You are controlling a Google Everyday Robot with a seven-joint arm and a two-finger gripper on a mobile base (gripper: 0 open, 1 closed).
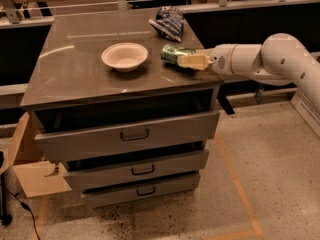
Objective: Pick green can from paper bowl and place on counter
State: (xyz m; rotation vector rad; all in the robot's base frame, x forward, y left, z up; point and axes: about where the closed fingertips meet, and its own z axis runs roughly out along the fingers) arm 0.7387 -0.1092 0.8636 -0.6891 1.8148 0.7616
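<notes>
Green can (170, 53): out of the paper bowl (124, 55), sideways just beside it, on the counter (80, 69). Gripper (183, 59): at the can, jaws opening to release it. My step: I'd finish letting go, keeping off the snack bag (168, 21).

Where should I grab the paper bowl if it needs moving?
Pinch the bowl by its thin rim on the right side, coming from the right. It sits upright and empty, and the gripper, releasing the can, is just right of it.
</notes>
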